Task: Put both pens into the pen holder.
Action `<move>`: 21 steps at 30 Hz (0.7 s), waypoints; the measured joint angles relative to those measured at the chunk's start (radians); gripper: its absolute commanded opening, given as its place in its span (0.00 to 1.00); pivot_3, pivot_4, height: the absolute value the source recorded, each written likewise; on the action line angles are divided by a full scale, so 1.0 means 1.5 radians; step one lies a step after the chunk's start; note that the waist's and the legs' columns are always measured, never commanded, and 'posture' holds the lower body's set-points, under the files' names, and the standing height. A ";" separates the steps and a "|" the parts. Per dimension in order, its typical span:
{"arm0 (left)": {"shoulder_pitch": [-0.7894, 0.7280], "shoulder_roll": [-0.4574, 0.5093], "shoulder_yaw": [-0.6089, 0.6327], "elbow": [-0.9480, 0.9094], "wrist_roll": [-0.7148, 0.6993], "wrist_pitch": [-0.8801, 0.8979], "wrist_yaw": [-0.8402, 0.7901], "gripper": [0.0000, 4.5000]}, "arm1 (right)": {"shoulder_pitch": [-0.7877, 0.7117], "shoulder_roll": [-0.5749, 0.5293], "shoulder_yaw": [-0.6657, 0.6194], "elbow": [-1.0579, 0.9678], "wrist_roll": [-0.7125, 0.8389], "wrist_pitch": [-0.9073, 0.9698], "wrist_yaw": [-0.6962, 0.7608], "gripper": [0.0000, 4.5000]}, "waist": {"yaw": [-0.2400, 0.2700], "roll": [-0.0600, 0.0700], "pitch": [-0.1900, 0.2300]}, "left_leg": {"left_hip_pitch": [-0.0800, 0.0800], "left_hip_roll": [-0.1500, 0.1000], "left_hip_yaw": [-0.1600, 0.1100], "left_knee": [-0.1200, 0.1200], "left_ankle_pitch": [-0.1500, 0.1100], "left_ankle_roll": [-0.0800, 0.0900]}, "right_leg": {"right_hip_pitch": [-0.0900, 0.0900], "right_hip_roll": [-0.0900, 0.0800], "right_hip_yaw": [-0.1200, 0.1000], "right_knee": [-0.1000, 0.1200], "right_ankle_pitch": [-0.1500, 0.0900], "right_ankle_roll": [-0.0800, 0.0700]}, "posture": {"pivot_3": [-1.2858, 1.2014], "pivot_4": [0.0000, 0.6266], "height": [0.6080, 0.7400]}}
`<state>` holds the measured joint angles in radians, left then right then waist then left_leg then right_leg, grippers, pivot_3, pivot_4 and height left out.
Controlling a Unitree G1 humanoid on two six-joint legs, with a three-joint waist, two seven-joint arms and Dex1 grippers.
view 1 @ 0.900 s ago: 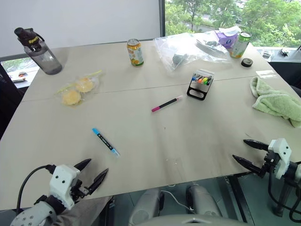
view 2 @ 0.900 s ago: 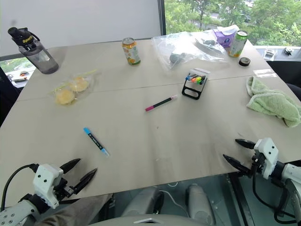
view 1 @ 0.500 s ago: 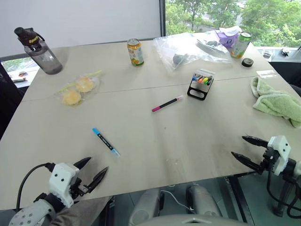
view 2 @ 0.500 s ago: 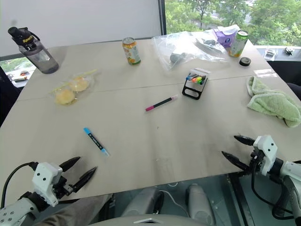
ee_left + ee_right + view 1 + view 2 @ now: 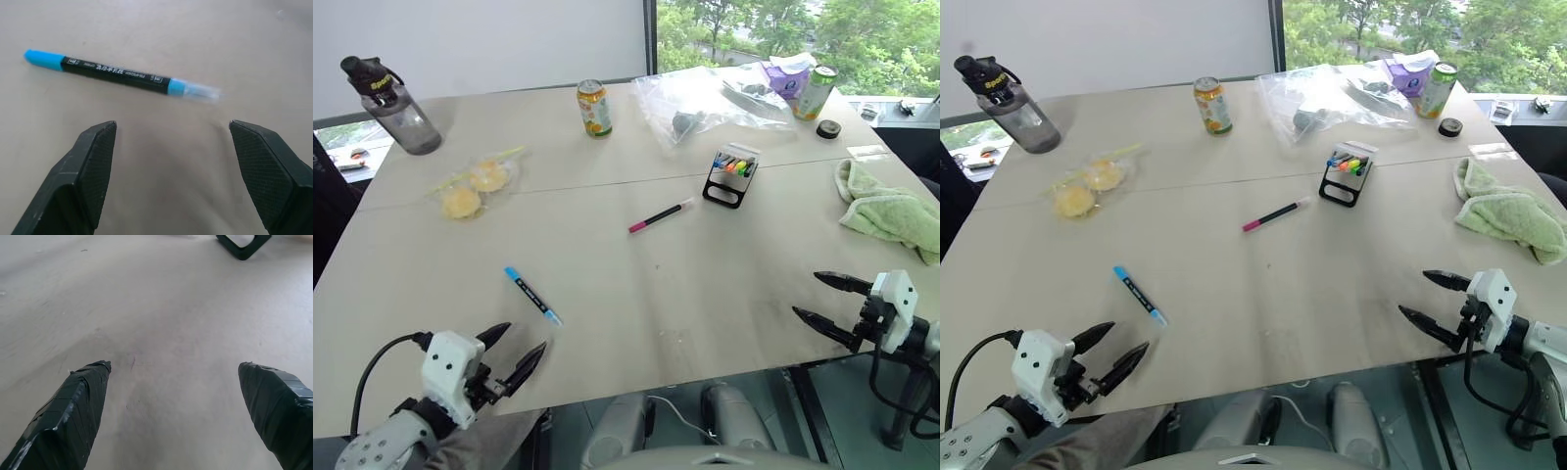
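A dark pen with a light-blue cap (image 5: pixel 530 296) lies flat on the beige table (image 5: pixel 607 372) at the near left. My left gripper (image 5: pixel 524 338) hovers just short of it, open and empty. The left wrist view shows the same pen (image 5: pixel 117 76) lying crosswise beyond the open left gripper (image 5: pixel 172 125). The black pen with pink ends (image 5: pixel 659 215) rests mid-table. The black pen holder (image 5: pixel 731 174), holding bright markers, stands beyond it to the right. My right gripper (image 5: pixel 806 294) is open at the near right edge, over bare table; its wrist view shows the holder's base (image 5: pixel 242 245) far ahead.
A green towel (image 5: pixel 891 211) lies at the right edge. At the back are a water bottle (image 5: pixel 396 108), a drink can (image 5: pixel 594 108), a clear plastic bag (image 5: pixel 705 98), a green can (image 5: pixel 818 93) and a tape roll (image 5: pixel 827 128). A bag of yellow items (image 5: pixel 475 186) sits left.
Both grippers have edged slightly forward over the near table edge and stayed open. The pens and the holder have not moved.
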<state>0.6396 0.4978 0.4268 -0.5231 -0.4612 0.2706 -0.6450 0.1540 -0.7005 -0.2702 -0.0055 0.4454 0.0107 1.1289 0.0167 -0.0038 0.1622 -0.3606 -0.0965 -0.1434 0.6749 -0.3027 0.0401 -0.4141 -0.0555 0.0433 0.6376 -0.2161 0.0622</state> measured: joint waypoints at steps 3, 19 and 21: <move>-0.027 -0.005 0.005 -0.024 -0.040 0.065 0.043 0.85 | 0.000 0.000 0.008 -0.019 0.008 0.002 0.008 0.99 | -0.001 0.000 0.000 | 0.000 0.000 -0.001 0.000 0.000 0.000 | 0.000 0.000 -0.001 0.000 0.000 0.000 | 0.52 0.24 0.99; -0.225 -0.081 -0.007 -0.127 -0.138 0.367 0.399 0.85 | -0.039 0.012 0.052 -0.157 0.061 0.066 -0.005 0.99 | 0.001 0.000 0.000 | 0.000 0.000 0.000 0.000 0.002 -0.004 | 0.000 0.000 0.000 0.000 0.000 0.000 | 0.52 0.24 0.99; -0.257 -0.096 -0.018 -0.126 -0.124 0.428 0.465 0.85 | -0.036 0.013 0.052 -0.173 0.063 0.077 -0.010 0.99 | 0.001 0.000 0.000 | 0.000 0.000 0.000 0.000 0.002 -0.004 | 0.000 0.000 0.000 0.000 0.000 0.000 | 0.52 0.24 0.99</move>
<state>0.2540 0.3544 0.3992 -0.7121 -0.6465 0.9131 0.0520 0.1003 -0.6818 -0.1915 -0.2650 0.5399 0.1259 1.1133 0.0183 -0.0034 0.1625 -0.3602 -0.0972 -0.1437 0.6742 -0.2997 0.0345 -0.4145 -0.0552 0.0433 0.6377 -0.2157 0.0622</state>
